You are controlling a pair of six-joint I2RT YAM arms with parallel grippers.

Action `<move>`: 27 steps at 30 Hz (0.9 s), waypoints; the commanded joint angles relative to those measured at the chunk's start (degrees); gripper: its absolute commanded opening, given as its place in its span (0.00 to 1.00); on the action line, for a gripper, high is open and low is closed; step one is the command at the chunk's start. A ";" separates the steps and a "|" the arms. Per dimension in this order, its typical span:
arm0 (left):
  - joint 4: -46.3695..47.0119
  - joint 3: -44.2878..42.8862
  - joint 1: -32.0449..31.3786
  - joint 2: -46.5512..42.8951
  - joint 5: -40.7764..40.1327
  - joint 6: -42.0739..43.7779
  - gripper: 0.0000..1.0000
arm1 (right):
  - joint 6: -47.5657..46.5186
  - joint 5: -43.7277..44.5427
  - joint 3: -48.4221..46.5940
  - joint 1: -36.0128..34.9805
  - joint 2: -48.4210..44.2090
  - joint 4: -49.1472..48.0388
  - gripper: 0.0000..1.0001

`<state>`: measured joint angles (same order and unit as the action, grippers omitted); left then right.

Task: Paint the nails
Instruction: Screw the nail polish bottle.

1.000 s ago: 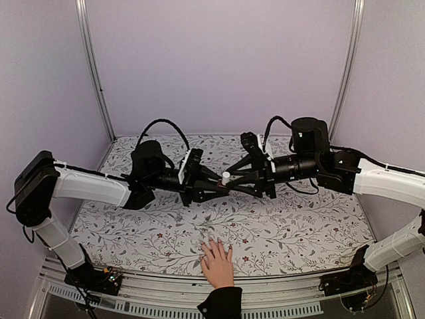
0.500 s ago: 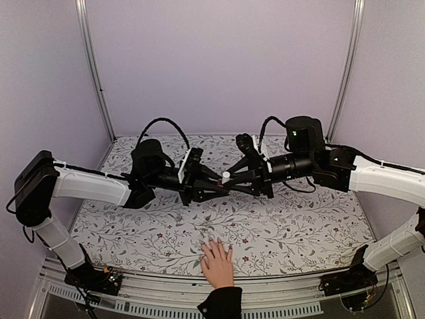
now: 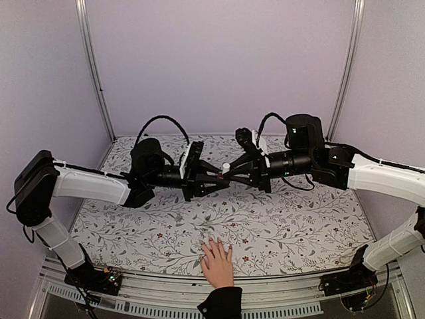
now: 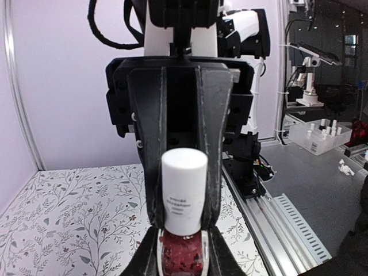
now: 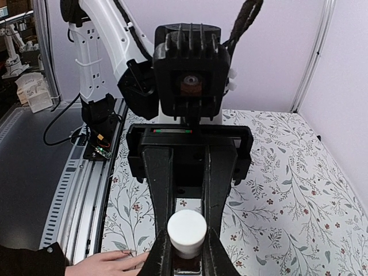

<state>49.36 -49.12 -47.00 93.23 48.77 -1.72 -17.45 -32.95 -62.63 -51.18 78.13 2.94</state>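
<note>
One wide table (image 3: pixel 305 226) under a white cloth printed with grey sprigs and small red flowers fills the lilac-walled booth. A ribbed metal rail (image 3: pixel 279 296) runs along its near edge. Two white-and-black arms reach in from the sides, the left arm (image 3: pixel 93 186) and the right arm (image 3: pixel 382 176), each trailing a looped black cable. They meet nose to nose in the air over the middle of the cloth.

The left gripper (image 3: pixel 219 180) is clamped on the body of a small dark-red glass bottle (image 4: pixel 181 256). The right gripper (image 3: pixel 230 174) is pinched onto the bottle's round white cap (image 4: pixel 184 190). Seen from the left wrist, the right gripper's black fingers (image 4: pixel 150 149) wall in the cap on both sides and block much of what lies behind.

Near the rail, well apart from the bottle, a light-skinned human hand (image 3: pixel 218 266) with a black sleeve cuff (image 3: pixel 221 302) lies flat, fingers pointing toward the arms. The nails (image 3: pixel 213 243) at their tips are too small to make out. From the right wrist, the cap and jaws hide most of the bottle and part of that hand.

A second ago the right jaws stood apart around the cap; they have since closed. The right arm has slid a little leftward and the bottle has moved slightly away from the rail. The hand has not stirred.

Count: two arms, two grippers, one bottle, one cap, one hand.
</note>
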 commanded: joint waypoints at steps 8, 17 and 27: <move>2.20 -0.45 0.55 -0.79 -18.14 -0.56 0.00 | 5.09 8.80 -0.66 -0.27 3.28 -2.37 0.07; 5.17 -0.71 0.07 1.81 -25.52 -2.45 0.00 | 10.17 14.81 -0.33 -0.24 5.08 -6.35 0.06; 4.10 -0.88 0.53 2.54 -22.75 -2.12 0.00 | 13.05 16.29 -0.92 -0.24 5.94 -5.75 0.20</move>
<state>51.09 -48.84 -47.00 96.29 26.41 -2.63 -4.73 -16.12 -62.96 -50.22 83.55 -4.32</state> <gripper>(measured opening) 0.203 0.143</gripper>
